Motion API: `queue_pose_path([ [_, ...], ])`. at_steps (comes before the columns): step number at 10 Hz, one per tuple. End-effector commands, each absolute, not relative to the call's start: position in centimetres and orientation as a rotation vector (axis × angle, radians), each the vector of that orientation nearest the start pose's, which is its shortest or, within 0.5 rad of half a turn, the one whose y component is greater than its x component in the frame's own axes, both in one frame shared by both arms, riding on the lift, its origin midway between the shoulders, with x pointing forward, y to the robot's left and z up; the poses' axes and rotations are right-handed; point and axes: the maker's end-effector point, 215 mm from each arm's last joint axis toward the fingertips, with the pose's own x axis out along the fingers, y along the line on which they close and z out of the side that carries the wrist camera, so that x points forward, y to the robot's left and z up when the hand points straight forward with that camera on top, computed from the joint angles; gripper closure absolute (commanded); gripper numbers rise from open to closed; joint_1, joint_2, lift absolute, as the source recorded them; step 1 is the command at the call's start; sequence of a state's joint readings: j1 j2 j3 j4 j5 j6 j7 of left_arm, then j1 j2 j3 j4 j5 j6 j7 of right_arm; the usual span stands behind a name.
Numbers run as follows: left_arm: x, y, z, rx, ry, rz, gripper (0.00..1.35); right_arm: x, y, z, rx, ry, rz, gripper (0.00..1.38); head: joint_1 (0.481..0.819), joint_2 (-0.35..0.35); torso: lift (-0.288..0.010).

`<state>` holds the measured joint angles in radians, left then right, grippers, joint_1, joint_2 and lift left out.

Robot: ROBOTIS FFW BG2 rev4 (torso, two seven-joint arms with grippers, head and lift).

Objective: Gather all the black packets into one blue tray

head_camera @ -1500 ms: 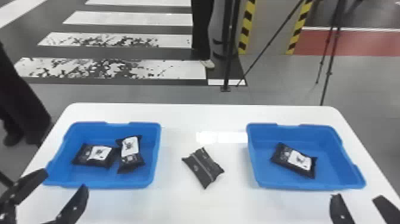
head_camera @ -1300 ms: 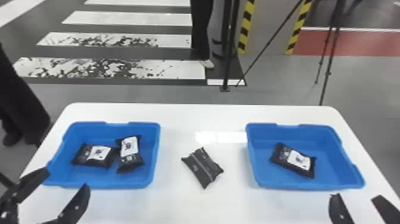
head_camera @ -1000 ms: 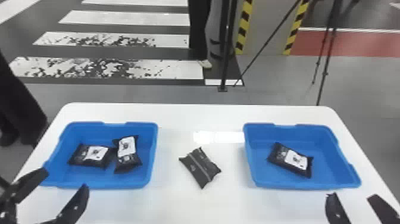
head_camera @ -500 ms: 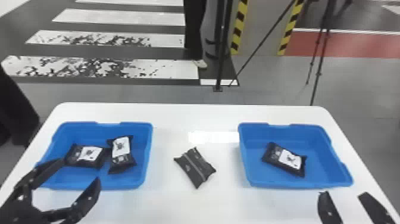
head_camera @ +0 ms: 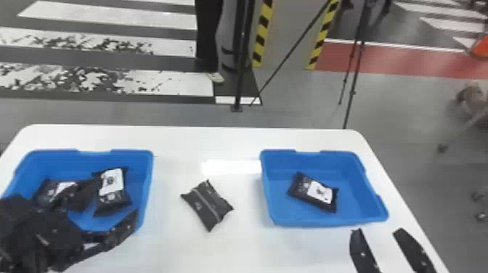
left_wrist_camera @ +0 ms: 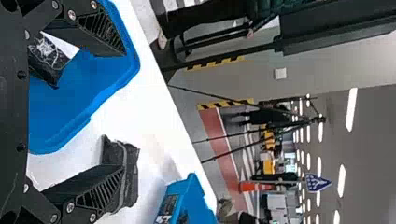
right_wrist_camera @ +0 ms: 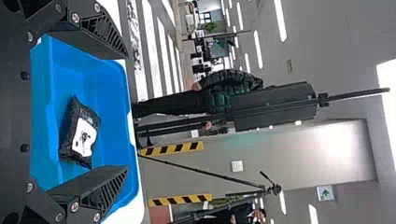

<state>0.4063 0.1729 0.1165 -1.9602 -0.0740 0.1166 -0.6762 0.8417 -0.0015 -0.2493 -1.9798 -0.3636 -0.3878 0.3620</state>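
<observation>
Black packets (head_camera: 112, 198): four. Your right claw (head_camera: 378, 231): wide open, empty, short of the right tray (head_camera: 312, 220), seemingly in reserve. Your left claw (left_wrist_camera: 124, 111): wide open, empty, by the left tray (head_camera: 134, 159), presumably spread for grasping. Table (head_camera: 232, 143): loose packet (head_camera: 207, 206) between trays. Left tray: two. Right tray: one.

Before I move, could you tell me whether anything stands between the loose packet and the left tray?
The left tray has a raised side wall facing the loose packet; nothing else visible stands between. The left gripper is partly over that tray, its fingers apart.
</observation>
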Motion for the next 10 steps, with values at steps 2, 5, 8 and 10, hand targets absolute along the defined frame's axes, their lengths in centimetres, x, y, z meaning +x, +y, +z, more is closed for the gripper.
queue_pose_path([
  [2,46.9,14.8,-43.1,0.208,0.273,-0.744,0.18,30.9,-31.6,-36.4,0.152,-0.025,0.048,0.19,0.695,-0.204,-0.110],
  [5,48.7,8.5,-44.4,0.223,0.308,-0.898,0.18,30.9,-31.6,-36.4,0.154,-0.025,0.046,0.19,0.695,-0.270,-0.110],
  [8,50.0,4.3,-46.4,0.265,0.363,-1.010,0.17,31.2,-31.4,-36.7,0.161,-0.026,0.048,0.19,0.695,-0.341,-0.110],
  [10,50.7,1.6,-48.8,0.340,0.434,-1.086,0.17,31.4,-31.2,-36.8,0.166,-0.026,0.052,0.19,0.695,-0.350,-0.110],
])
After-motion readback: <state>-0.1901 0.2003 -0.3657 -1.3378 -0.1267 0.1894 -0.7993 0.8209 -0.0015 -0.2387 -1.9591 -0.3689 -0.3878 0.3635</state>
